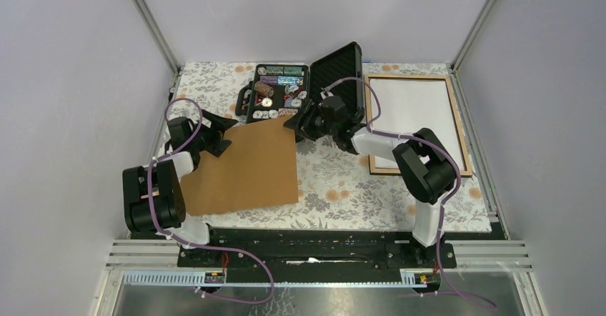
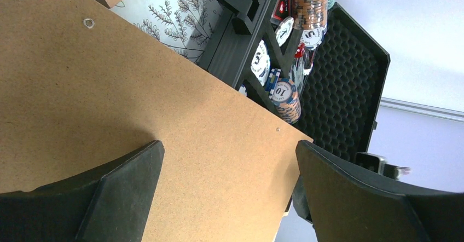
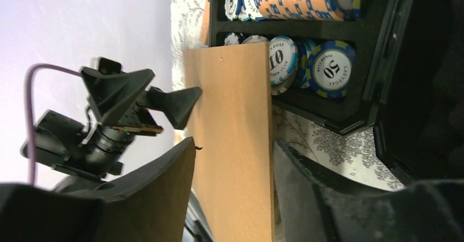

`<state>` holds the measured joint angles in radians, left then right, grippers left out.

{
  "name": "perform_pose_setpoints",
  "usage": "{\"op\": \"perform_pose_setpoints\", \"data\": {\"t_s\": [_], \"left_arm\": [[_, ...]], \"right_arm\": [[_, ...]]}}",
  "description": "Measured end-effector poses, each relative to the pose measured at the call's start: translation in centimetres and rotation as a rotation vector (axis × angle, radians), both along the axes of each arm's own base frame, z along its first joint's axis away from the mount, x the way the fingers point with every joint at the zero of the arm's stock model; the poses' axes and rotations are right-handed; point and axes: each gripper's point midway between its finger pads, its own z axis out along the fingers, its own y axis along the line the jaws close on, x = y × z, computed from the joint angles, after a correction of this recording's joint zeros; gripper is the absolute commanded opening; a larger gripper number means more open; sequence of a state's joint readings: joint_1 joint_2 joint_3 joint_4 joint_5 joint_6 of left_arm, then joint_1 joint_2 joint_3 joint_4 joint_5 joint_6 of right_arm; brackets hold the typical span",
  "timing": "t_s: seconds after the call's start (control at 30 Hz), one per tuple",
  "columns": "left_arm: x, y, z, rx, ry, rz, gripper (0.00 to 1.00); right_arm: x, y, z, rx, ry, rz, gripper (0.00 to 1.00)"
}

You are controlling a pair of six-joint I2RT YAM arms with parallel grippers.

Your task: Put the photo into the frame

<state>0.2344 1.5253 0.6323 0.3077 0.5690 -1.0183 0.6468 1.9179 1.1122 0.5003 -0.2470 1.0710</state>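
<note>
Nearest the camera, both arm bases sit bolted at the table's front edge. Just beyond them the flowered tablecloth point(image 1: 343, 187) carries a plain brown backing board point(image 1: 246, 169), which lies left of centre with its long sides slanting slightly.

The left gripper point(image 1: 223, 136) hangs over the board's far left corner. In its wrist view, the left gripper point(image 2: 228, 146) has its two black fingers point(image 2: 126, 187) spread wide, with only the bare board surface showing between them; it holds nothing.

The right arm reaches from its base across the middle of the table, so that the right gripper point(image 1: 294, 124) meets the board's far right corner. Its wrist view looks along the board towards the left arm, and the jaws of the right gripper point(image 3: 234, 143) stand partly apart, with the board's corner lying in the gap between them.

On the right side of the table the frame point(image 1: 411, 77) lies flat, light wood showing, one long side running along the right wall. Inside its rim lies what is probably the photo point(image 1: 413, 119), blank white side up; no printed side shows.

Farthest back, just beyond the board's far corner, stands a black case point(image 1: 275, 91) of poker chips point(image 3: 331, 69), its foam-lined lid point(image 1: 334, 69) propped open towards the frame.
</note>
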Motion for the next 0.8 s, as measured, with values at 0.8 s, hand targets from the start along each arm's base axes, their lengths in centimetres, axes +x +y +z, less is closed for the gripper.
{"op": "perform_pose_setpoints", "data": {"t_s": [0.8], "left_arm": [[0.1, 0.0, 0.0, -0.002, 0.0, 0.001, 0.98]], "right_arm": [[-10.0, -2.9, -3.9, -0.409, -0.038, 0.217, 0.93]]}}
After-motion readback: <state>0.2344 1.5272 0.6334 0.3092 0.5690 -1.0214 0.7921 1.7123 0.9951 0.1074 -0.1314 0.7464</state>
